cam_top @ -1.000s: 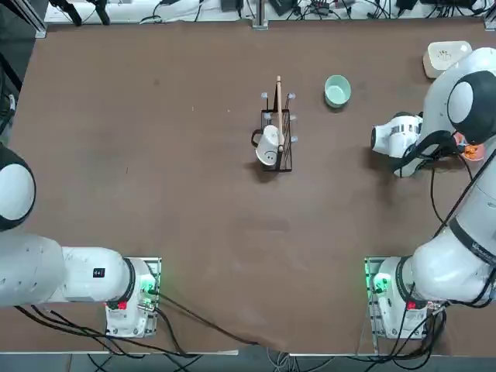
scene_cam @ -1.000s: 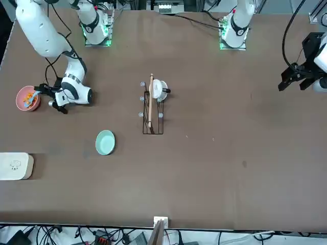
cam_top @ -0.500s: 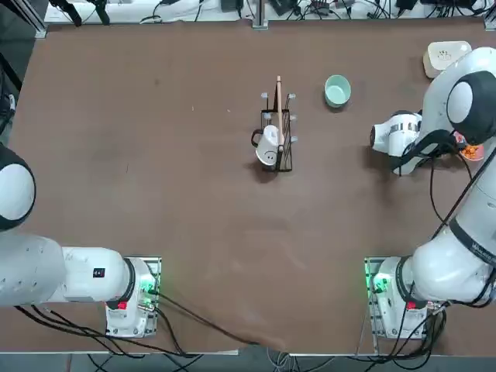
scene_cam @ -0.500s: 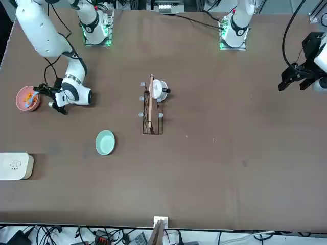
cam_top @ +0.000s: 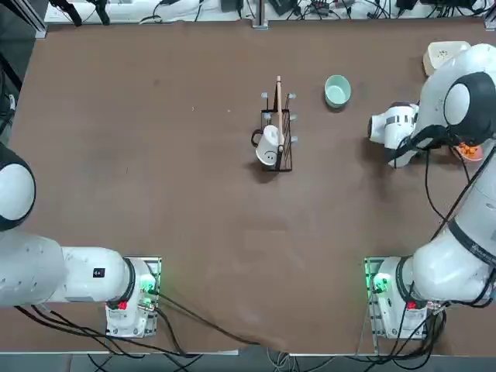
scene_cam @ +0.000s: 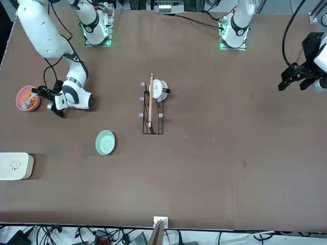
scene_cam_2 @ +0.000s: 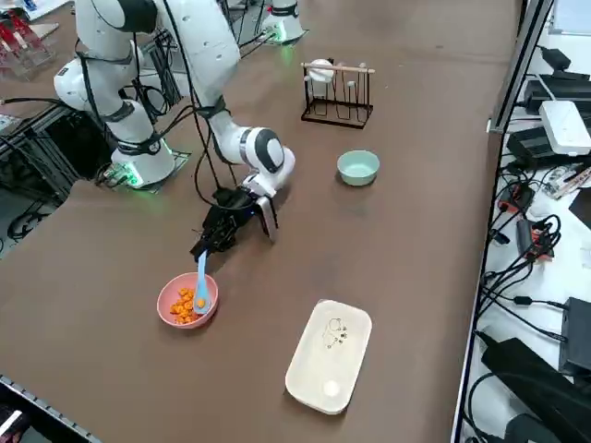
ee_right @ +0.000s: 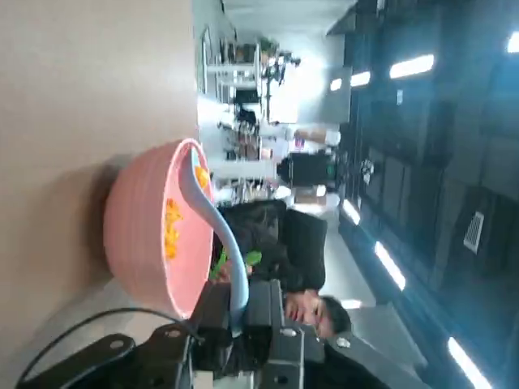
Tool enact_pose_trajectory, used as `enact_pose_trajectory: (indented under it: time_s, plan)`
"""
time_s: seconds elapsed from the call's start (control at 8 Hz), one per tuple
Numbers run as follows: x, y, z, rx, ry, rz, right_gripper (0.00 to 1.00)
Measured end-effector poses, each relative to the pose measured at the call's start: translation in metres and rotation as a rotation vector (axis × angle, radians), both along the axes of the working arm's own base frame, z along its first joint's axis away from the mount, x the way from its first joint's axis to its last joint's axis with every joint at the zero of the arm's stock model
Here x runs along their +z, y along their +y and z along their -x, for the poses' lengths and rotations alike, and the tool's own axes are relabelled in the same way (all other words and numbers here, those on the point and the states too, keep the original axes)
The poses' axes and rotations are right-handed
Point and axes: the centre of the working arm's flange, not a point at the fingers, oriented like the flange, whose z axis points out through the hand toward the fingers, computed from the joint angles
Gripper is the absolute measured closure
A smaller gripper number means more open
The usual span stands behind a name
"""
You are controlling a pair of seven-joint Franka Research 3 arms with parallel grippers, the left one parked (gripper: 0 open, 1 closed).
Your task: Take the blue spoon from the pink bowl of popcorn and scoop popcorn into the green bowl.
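The pink bowl (scene_cam_2: 175, 312) holds a small heap of orange popcorn (scene_cam_2: 186, 303) near the table's right edge. The blue spoon (scene_cam_2: 201, 279) leans over its rim with the scoop end among the pieces. My right gripper (scene_cam_2: 204, 247) is shut on the spoon's handle, just outside the bowl. The wrist view shows the spoon (ee_right: 212, 220) curving from the pink bowl (ee_right: 143, 241) down into the closed fingers (ee_right: 229, 322). The green bowl (scene_cam_2: 357, 167) stands apart toward the mug rack, also seen as the green bowl (cam_top: 337, 90) from above. The arm partly covers the pink bowl (cam_top: 470, 150) in the top view.
A black wire rack (cam_top: 277, 139) with a white mug (cam_top: 268, 149) and a wooden stick stands mid-table. A white rectangular tray (scene_cam_2: 329, 354) lies near the right edge, beside the pink bowl. A person shows in the room behind the bowl in the wrist view.
My right wrist has shifted a little toward the table's far side while the fingers finished closing on the spoon handle. Both bowls stayed where they were.
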Motion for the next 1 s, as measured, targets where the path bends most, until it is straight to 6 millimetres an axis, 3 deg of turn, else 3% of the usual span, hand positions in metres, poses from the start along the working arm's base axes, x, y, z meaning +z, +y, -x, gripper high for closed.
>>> enact_pose_trajectory:
  time_s: [0.5, 1.0]
  plan:
    - [0.06, 0.086, -0.055, -0.188, -0.054, -0.007, 0.89]
    - [0.155, 0.203, -0.121, -0.24, -0.117, -0.195, 0.89]
